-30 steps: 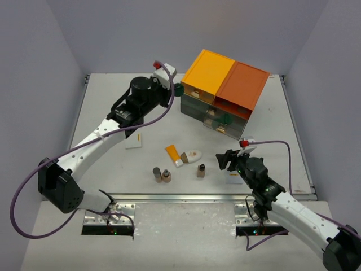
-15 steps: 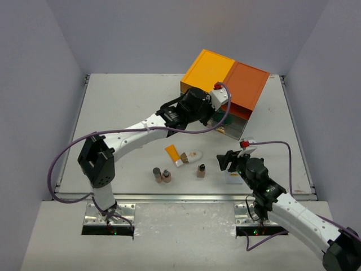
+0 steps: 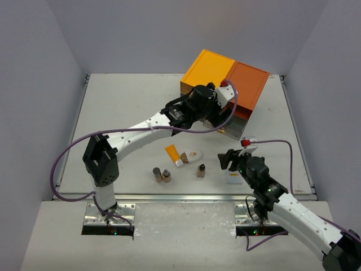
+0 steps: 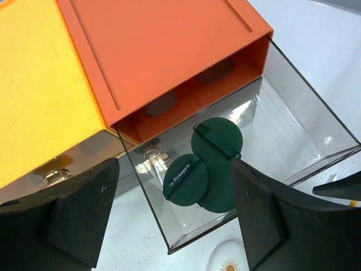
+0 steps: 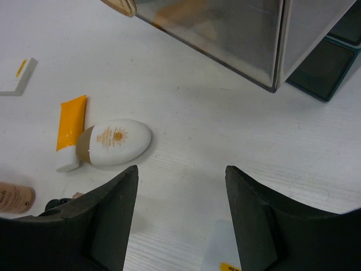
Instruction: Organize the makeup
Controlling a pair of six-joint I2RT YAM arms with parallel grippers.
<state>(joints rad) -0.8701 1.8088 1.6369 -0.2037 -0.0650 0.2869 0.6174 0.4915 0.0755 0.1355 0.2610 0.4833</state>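
Green discs [image 4: 206,169] in drawer [image 4: 316,118]; left hand [image 4: 172,220] spread above.

Pale tabletop [image 3: 113,96]: drawer chest [image 3: 248,84] sits toward the far right corner, orange tube [image 3: 172,152] is right up against the white oval piece [image 3: 193,154] mid-table, and three tiny brown bottles [image 3: 166,176] stand nearer the near edge.
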